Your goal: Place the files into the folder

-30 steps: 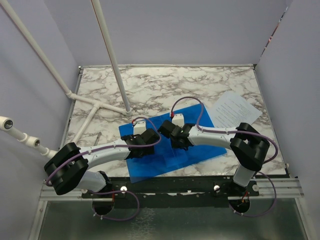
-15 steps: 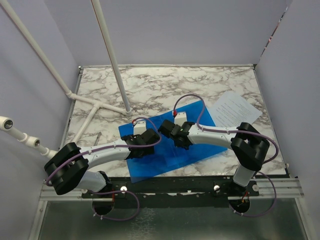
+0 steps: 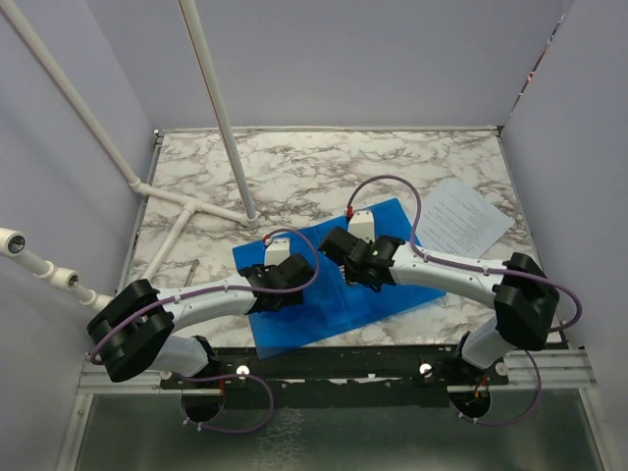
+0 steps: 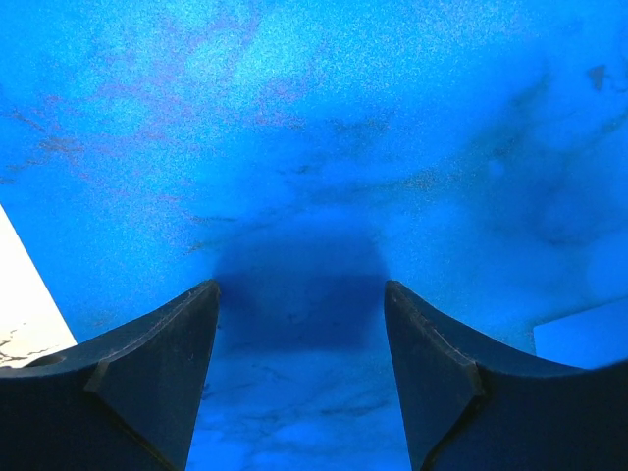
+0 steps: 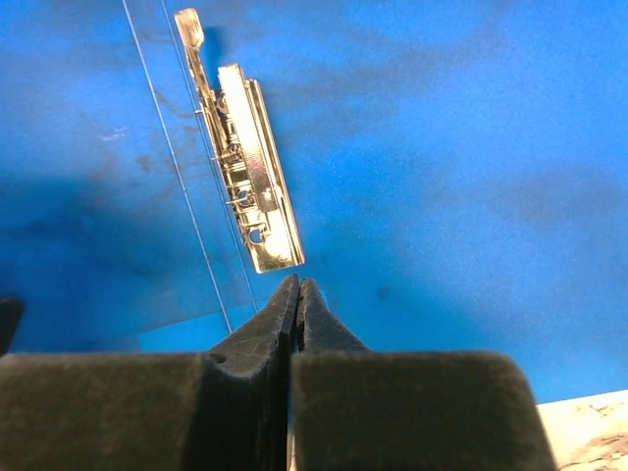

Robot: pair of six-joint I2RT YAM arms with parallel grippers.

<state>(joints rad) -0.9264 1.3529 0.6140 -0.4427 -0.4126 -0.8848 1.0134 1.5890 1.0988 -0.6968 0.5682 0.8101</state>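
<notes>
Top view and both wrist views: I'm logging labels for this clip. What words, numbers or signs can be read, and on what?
Files: lines of black print, too small to read.
Folder: no text or label in view.
Metal clip: no readable marking.
Nothing in these views can be quoted.
</notes>
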